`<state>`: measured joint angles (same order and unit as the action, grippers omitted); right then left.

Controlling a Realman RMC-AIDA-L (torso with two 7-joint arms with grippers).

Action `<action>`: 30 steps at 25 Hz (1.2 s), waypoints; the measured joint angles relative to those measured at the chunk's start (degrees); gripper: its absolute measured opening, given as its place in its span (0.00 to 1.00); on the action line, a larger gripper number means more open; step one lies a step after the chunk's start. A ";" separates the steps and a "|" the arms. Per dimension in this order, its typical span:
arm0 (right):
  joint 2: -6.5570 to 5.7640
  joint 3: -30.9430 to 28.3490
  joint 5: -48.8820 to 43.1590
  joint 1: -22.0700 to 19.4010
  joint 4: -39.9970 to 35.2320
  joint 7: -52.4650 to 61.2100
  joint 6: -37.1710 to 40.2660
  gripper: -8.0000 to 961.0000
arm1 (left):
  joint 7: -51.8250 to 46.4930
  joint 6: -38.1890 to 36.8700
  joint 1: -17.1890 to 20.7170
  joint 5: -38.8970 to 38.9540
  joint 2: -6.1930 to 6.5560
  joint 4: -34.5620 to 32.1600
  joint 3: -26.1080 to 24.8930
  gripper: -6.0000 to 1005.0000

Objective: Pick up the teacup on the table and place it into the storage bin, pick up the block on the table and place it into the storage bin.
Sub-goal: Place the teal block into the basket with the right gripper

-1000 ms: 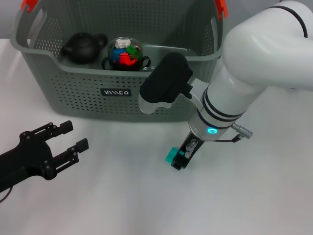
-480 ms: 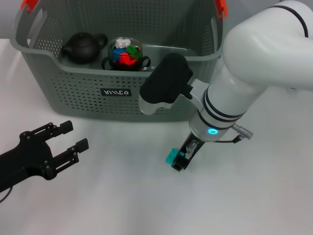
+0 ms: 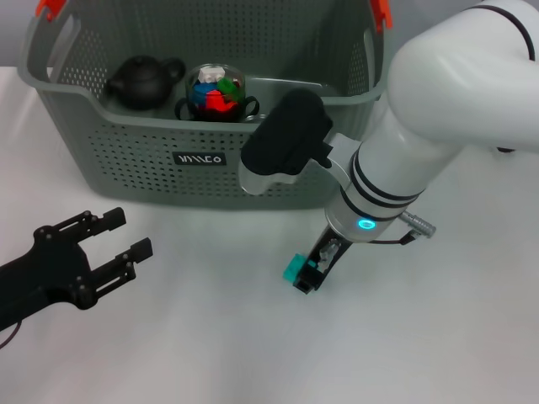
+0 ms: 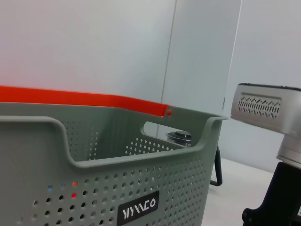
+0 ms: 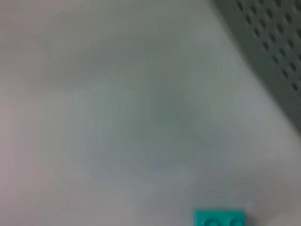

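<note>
Showing black logo label (image 3: 200, 158) on storage bin (image 3: 118, 177) front; lettering unclear.

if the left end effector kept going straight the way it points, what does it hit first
Probably the storage bin: the left end effector, open, points nearly level across the table toward its front wall, which fills the left wrist view. Depth is unclear.

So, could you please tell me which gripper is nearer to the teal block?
The right gripper is right at the teal block, in front of the storage bin; the left gripper is far off, open over the table.
</note>
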<state>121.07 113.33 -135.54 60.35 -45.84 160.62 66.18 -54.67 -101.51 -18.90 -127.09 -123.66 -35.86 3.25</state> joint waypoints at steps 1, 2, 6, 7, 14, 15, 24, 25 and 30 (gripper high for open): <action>-0.19 -0.26 -0.01 -0.49 -1.45 0.00 0.47 0.49 | 0.00 0.00 0.00 0.00 0.00 0.00 0.00 0.61; -0.37 -0.73 -0.17 -1.27 -3.39 -0.04 1.18 0.49 | 0.00 0.00 0.00 0.00 0.00 0.00 0.01 0.61; -0.82 -6.29 -2.41 -6.63 -13.69 -2.59 6.40 0.49 | 0.00 -0.05 0.06 0.00 0.00 0.00 -0.31 0.61; -0.80 -8.55 -3.04 -8.40 -16.60 -3.83 8.28 0.49 | 0.00 -0.06 0.06 0.00 0.00 0.00 -0.45 0.61; -0.84 -25.68 -3.50 -19.34 -36.19 -10.68 22.39 0.50 | 0.00 0.00 0.03 0.00 0.00 0.00 -0.73 0.61; -0.84 -27.66 -2.73 -20.14 -38.15 -11.73 23.95 0.50 | 0.00 0.02 -0.05 0.00 0.00 0.00 -0.73 0.61; -1.04 -48.20 18.14 -18.94 -41.93 -21.89 37.00 0.52 | -0.15 0.10 -0.81 0.00 0.14 0.26 -0.55 0.61; -1.12 -50.58 18.69 -18.14 -41.96 -22.28 36.53 0.52 | -0.14 0.09 -0.82 0.00 0.15 0.27 -0.54 0.61; -2.42 -57.12 16.54 -13.34 -42.03 -21.34 30.89 0.52 | -0.13 0.06 -0.88 0.00 0.17 0.33 -0.46 0.61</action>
<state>118.64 56.21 -119.00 47.01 -87.86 139.28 97.07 -54.79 -101.45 -19.78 -127.09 -123.49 -35.53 2.79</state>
